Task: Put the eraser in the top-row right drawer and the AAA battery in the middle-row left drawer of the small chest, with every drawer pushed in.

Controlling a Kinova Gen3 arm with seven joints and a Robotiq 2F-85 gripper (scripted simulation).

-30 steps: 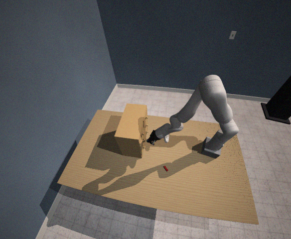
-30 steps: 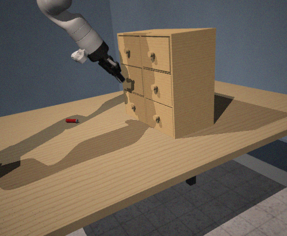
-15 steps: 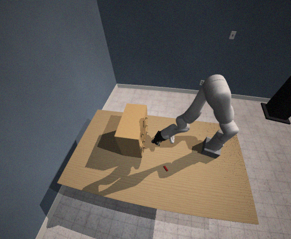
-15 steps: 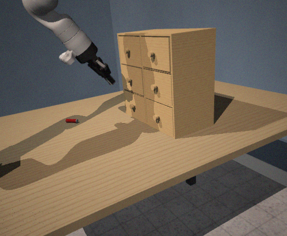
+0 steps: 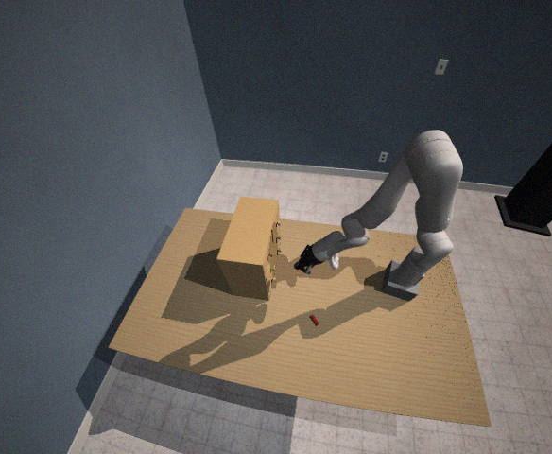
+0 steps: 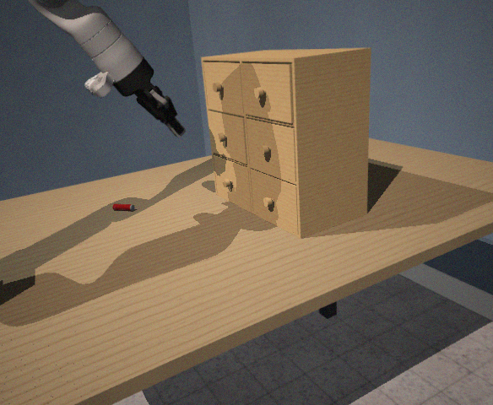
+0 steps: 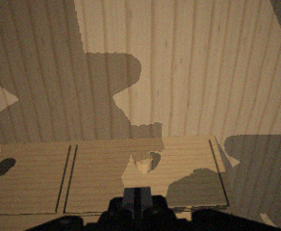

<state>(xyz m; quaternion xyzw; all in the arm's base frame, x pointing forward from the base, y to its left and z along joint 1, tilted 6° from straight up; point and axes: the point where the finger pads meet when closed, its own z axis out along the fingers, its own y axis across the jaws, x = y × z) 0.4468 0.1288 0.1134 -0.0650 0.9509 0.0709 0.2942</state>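
Foremost, one pale wooden table (image 5: 364, 361) (image 6: 172, 305), broad, light-grained, crossed by shadows. Upon it, one small chest (image 5: 251, 229) (image 6: 332, 139), upright, six drawers in three rows of two, each with a round knob; all fronts look flush in the exterior view. One white-and-grey robot arm (image 5: 432, 181) (image 6: 116, 47), mounted on a grey base block (image 5: 401, 291) at the table's other end, reaching towards the drawer fronts. One black gripper (image 5: 301, 269) (image 6: 180, 131) (image 7: 138, 205), fingers clenched together on nothing, tilted downward, near the fronts and apart from them. Smallest, one red cylinder with a pale end (image 5: 314, 320) (image 6: 123, 207), seemingly the AAA battery or another small item, lying on its side on the table, well apart from the chest. Eraser: whereabouts cannot be told.
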